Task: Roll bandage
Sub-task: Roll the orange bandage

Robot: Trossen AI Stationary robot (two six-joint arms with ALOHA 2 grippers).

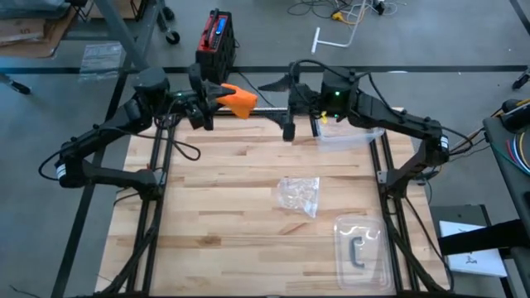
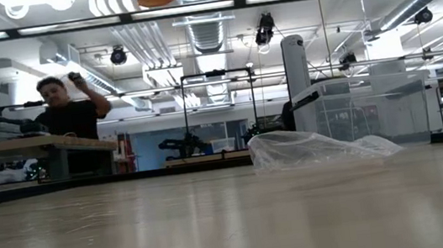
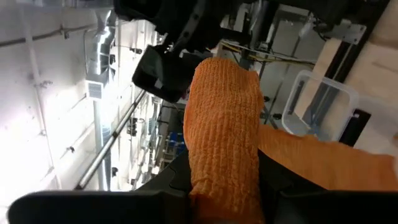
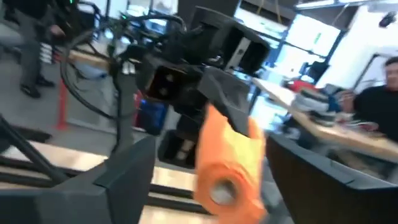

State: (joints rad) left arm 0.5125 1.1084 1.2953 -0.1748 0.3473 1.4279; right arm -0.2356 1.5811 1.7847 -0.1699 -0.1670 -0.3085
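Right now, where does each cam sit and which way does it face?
High: overhead, straight down on table; both arms, bandage at far edge.
Low: table height, level into room; wrapper, a person behind; no end effector visible.
Left wrist: past left end effector shut on bandage.
Right wrist: between right end effector's open fingers toward bandage.
Shared: both wrists and high see bandage.

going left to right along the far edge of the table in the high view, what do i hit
left gripper → orange bandage it holds → right gripper, open → clear plastic bin under the right arm
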